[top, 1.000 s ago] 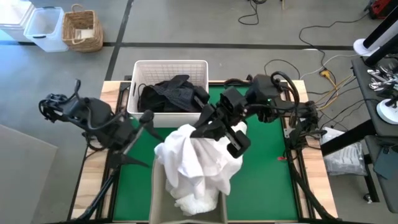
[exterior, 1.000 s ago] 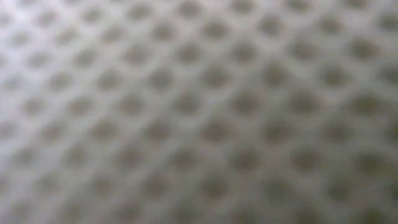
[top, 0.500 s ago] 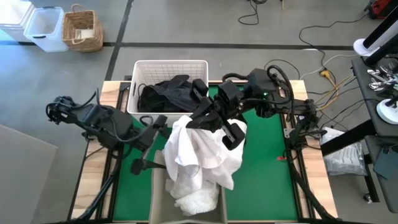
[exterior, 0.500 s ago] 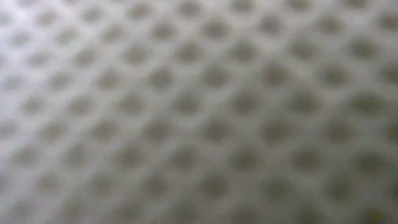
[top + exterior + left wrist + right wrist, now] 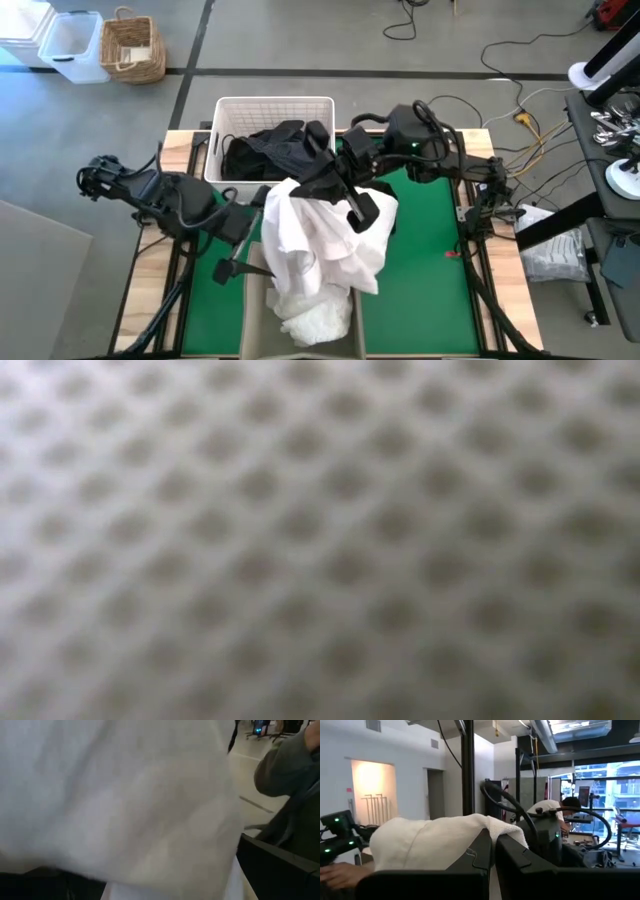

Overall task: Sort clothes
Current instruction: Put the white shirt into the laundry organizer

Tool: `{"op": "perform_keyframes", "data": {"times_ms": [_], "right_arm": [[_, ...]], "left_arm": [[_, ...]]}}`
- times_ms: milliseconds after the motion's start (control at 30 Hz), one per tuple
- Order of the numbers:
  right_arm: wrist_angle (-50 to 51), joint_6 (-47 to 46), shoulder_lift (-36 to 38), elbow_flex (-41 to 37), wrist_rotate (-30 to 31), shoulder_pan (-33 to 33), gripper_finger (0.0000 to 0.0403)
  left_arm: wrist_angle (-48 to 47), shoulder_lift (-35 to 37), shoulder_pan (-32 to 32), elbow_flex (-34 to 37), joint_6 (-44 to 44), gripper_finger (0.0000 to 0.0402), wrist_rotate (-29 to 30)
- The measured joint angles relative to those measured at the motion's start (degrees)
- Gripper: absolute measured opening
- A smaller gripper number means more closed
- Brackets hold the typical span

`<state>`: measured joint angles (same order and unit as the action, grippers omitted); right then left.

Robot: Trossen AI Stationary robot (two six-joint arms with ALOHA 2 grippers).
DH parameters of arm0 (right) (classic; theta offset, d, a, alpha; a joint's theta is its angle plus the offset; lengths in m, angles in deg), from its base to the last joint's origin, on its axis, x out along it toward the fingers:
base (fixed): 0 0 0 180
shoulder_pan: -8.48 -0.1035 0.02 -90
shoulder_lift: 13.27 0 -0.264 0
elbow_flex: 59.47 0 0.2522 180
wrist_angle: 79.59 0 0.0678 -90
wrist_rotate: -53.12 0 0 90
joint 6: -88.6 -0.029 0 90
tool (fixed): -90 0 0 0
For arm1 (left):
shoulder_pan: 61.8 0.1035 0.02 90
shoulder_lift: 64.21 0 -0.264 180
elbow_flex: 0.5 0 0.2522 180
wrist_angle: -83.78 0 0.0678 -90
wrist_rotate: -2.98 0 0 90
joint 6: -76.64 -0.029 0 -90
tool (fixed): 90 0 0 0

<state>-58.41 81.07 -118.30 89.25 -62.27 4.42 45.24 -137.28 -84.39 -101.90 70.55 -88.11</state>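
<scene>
While your right claw (image 5: pixel 322 187) is pinching the white garment (image 5: pixel 320 240) and drawing it toward the basket (image 5: pixel 275 105), your spread left claw (image 5: pixel 243 225) is closing in to help.

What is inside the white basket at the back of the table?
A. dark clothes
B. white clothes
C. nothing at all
A: the high view shows dark clothes piled inside the white basket, while the white garment hangs from the right gripper over the green mat, outside the basket.
</scene>
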Motion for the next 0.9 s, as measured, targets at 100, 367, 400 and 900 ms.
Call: {"op": "perform_keyframes", "data": {"times_ms": [100, 367, 400, 900], "right_arm": [[0.00, 0.00, 0.00, 0.00, 0.04, 0.43, 0.0009], [0.21, 0.05, -0.02, 0.00, 0.03, 0.50, 0.0009], [0.23, 0.03, -0.02, 0.00, 0.03, 0.47, 0.0009], [3.95, -1.36, 0.19, 0.00, 0.25, 0.50, 0.0021]], "left_arm": [[2.49, -0.99, 0.42, 0.00, -2.93, 0.0382, 0.08], [5.44, -4.89, 2.86, 0.00, -7.30, 0.0345, 0.51], [5.70, -5.24, 3.01, 0.00, -7.40, 0.0332, 0.57], [3.93, -5.13, 3.00, 0.00, -6.46, 0.0016, 5.28]]}}
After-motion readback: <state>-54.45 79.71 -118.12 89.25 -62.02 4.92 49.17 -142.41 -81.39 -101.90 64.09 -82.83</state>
